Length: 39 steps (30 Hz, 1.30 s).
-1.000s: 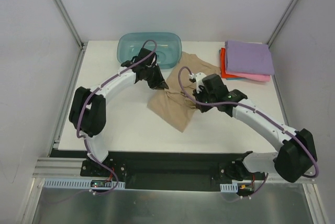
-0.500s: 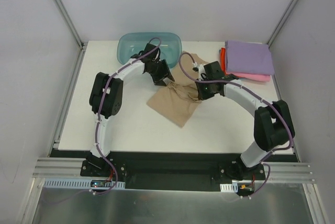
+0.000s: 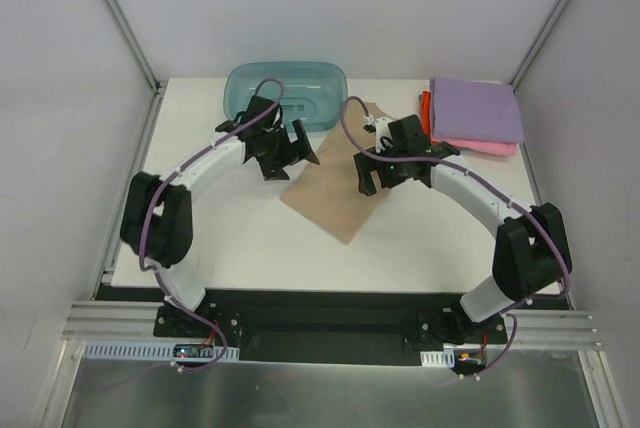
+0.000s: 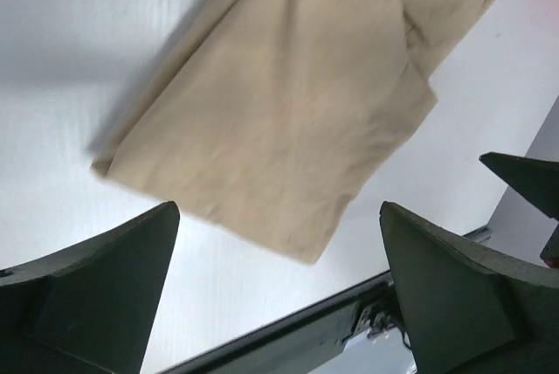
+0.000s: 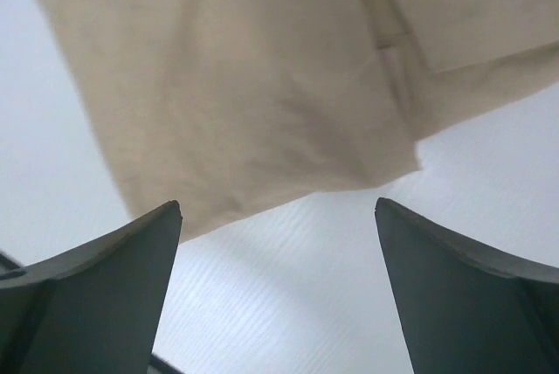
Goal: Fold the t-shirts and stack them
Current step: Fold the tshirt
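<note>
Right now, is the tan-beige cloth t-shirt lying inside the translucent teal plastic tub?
No, the tan-beige cloth t-shirt lies on the white table, outside the translucent teal plastic tub.

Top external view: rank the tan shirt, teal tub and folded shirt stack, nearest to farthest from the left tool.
1. Tan shirt, right under the left tool, spreading to its right.
2. Teal tub, just behind it.
3. Folded stack, far right corner.

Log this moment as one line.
left gripper: open, empty | right gripper: open, empty | tan t-shirt: folded, flat on table | stack: lilac on top, far right
</note>
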Each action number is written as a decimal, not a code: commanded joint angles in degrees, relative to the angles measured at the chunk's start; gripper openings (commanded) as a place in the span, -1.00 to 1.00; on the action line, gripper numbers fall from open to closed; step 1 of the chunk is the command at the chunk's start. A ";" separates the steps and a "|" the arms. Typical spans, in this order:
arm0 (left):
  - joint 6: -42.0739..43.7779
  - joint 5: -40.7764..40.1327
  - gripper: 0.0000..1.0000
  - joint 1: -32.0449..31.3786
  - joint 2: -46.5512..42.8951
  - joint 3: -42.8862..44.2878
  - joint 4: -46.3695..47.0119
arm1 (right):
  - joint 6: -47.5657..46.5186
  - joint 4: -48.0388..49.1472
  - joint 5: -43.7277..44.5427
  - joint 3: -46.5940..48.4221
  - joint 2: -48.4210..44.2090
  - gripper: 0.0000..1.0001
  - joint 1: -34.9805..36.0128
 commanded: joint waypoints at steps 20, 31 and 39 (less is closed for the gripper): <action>-0.97 -8.19 0.99 15.99 -38.75 -41.89 -6.26 | -8.14 -2.82 8.01 9.00 15.51 0.94 27.71; 0.01 -11.36 0.99 19.86 -43.94 -43.38 -11.62 | -6.30 -3.97 -1.47 3.49 16.67 0.94 33.31; -1.31 -5.14 0.99 19.86 -47.71 -46.81 -11.63 | -0.58 -2.82 -0.01 -1.37 8.60 0.94 42.82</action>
